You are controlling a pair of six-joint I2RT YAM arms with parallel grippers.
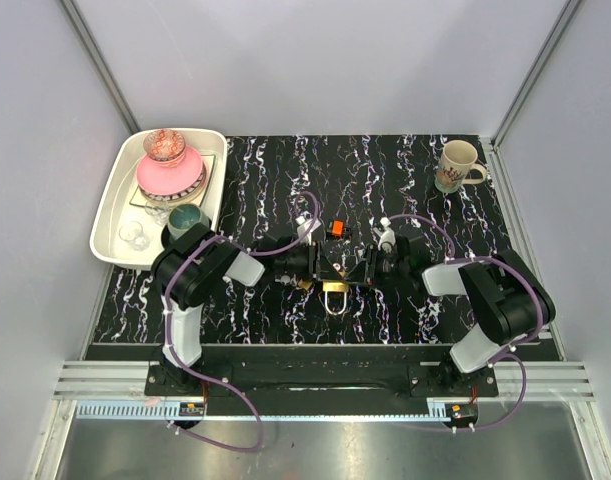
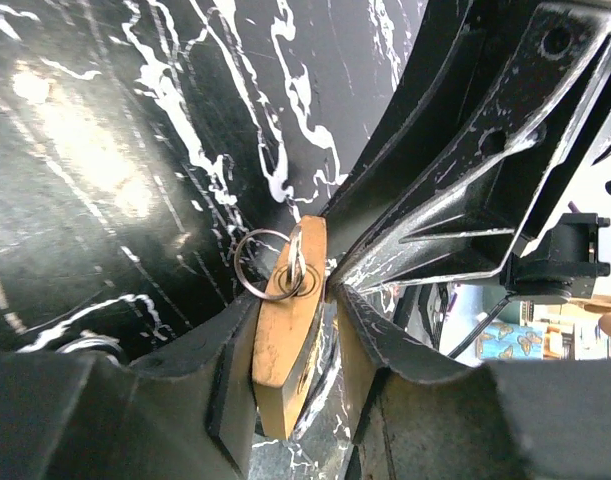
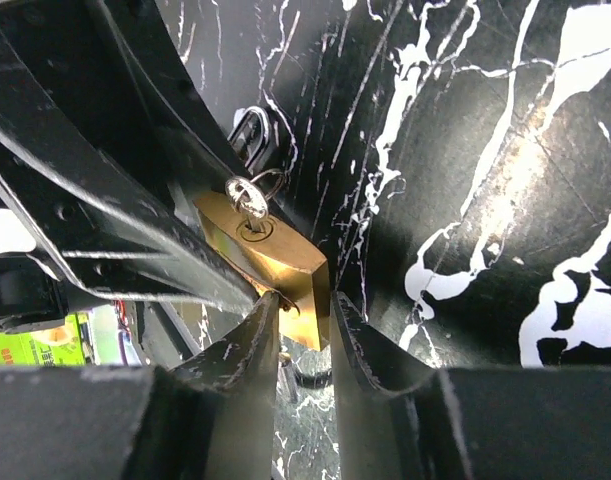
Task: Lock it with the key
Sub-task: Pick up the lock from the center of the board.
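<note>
a brass padlock [image 3: 275, 255] is held at the middle of the black marbled table [image 1: 255, 170], clamped from both sides: the left gripper [image 2: 290, 325] is closed on its body and the right gripper [image 3: 305, 310] is closed on one corner. the key [image 3: 247, 200] is seated in the keyhole on the padlock's bottom face. only its small, bare silver head is seen, with a thin wire ring [image 2: 237, 264] threaded through it. in the overhead view a small orange piece [image 1: 335, 230] is seen just beyond the grippers; what it is cannot be told.
</note>
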